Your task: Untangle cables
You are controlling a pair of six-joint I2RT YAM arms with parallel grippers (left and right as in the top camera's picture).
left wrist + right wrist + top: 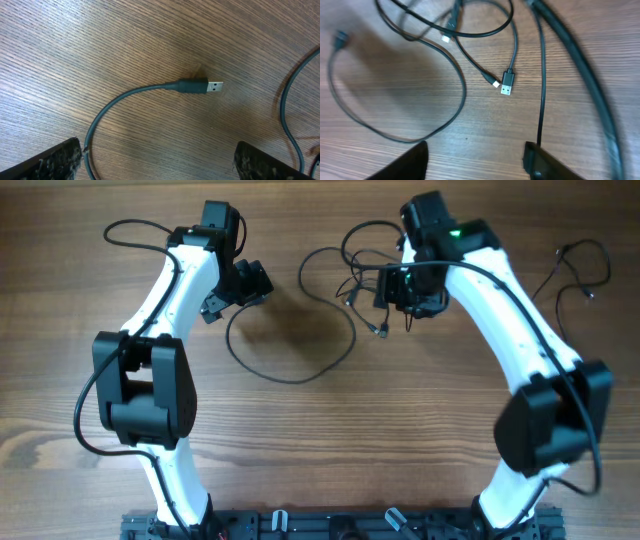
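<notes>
Thin black cables lie on the wooden table. One cable makes a big loose loop at centre. Its USB plug lies flat in the left wrist view, just ahead of my left gripper, which is open and empty; the cord passes close to its left finger. That gripper hovers by the loop's left end. Several cords cross in a tangle beside my right gripper. The right gripper is open and empty, with a USB plug and a cable loop ahead. A thin cord runs down to its right finger.
Another thin black cord lies loose at the far right of the table. A thick blurred black wire crosses the right side of the right wrist view. Bare wood table spreads in front of the loop, between the arm bases.
</notes>
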